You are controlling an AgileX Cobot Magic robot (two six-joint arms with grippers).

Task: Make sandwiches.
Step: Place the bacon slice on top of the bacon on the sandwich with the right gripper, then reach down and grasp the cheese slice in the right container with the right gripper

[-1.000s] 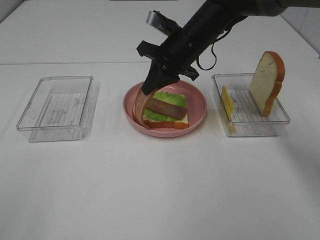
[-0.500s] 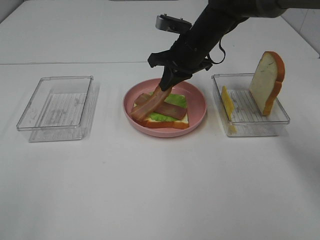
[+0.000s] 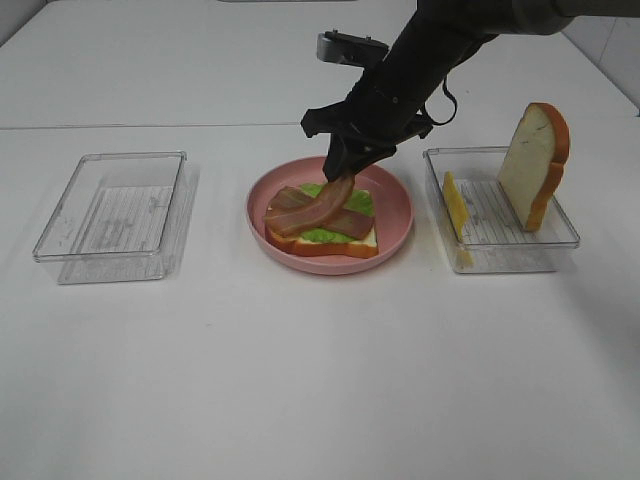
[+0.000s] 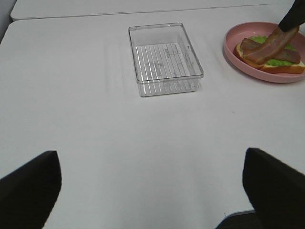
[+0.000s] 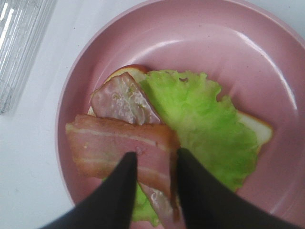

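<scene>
On the round pink plate (image 3: 396, 196) lies a bread slice (image 3: 345, 246) with a green lettuce leaf (image 3: 358, 200) and a bacon strip (image 3: 358, 220) on it. My right gripper (image 3: 340, 180) is opening around the end of a second bacon strip (image 3: 290, 221), which lies crosswise over the first. In the right wrist view this strip (image 5: 114, 140) lies partly over the lettuce (image 5: 200, 114). A second bread slice (image 3: 535, 160) stands upright in the right tray (image 3: 510, 255), beside the yellow cheese (image 3: 455, 205). My left gripper (image 4: 150, 157) is open and empty over bare table.
An empty clear tray (image 3: 115, 210) stands on the left of the table, also in the left wrist view (image 4: 164, 57). The plate (image 4: 233, 43) lies to the right of it there. The white table runs wide in front of the plate and trays.
My right gripper has swung right and lowered the bacon strip from hanging off the plate's left side to lying across the first strip on the lettuce.
</scene>
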